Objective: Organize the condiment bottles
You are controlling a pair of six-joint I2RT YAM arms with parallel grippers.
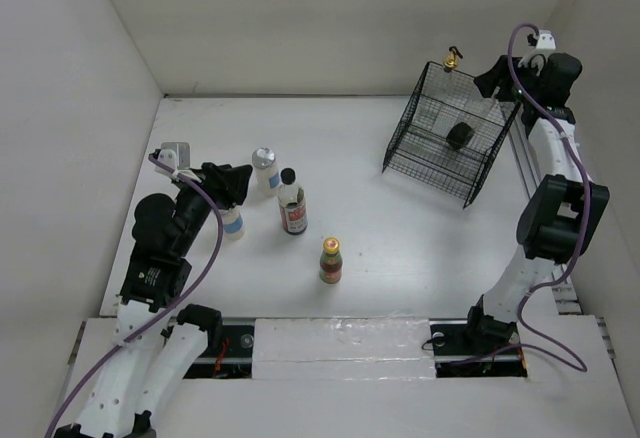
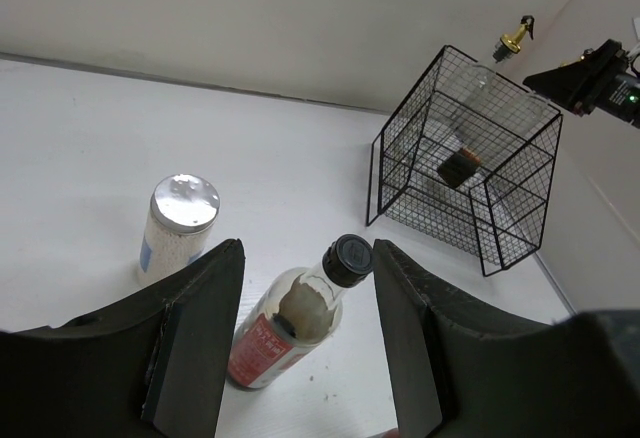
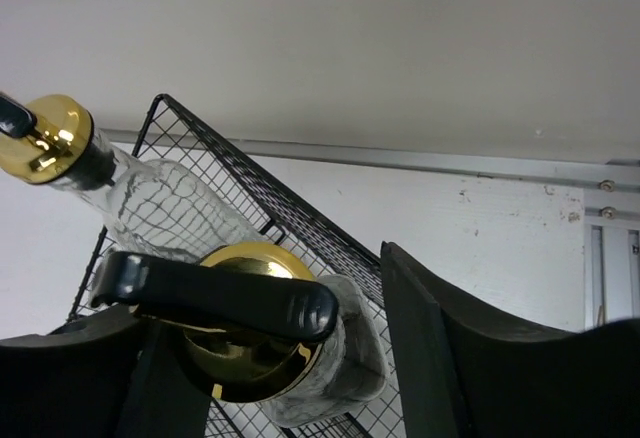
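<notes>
My left gripper (image 1: 238,182) is open; in the left wrist view (image 2: 308,258) its jaws stand either side of the dark black-capped, red-labelled bottle (image 2: 290,330), without touching it. That bottle (image 1: 292,204) stands mid-table. One white silver-lidded bottle (image 1: 264,168) stands just beyond it (image 2: 180,223); the other (image 1: 232,224) is partly hidden by my left arm. The small yellow-capped bottle (image 1: 330,260) stands nearer the front. My right gripper (image 1: 498,78) is open at the black wire basket (image 1: 420,158). A clear glass bottle with a gold pourer (image 3: 250,323) lies between its jaws. A second one (image 3: 150,198) leans in the basket.
The basket stands at the back right near the right wall and a metal rail (image 3: 500,163). A dark object (image 1: 460,136) sits inside it; I cannot tell what it is. White walls close in the table on three sides.
</notes>
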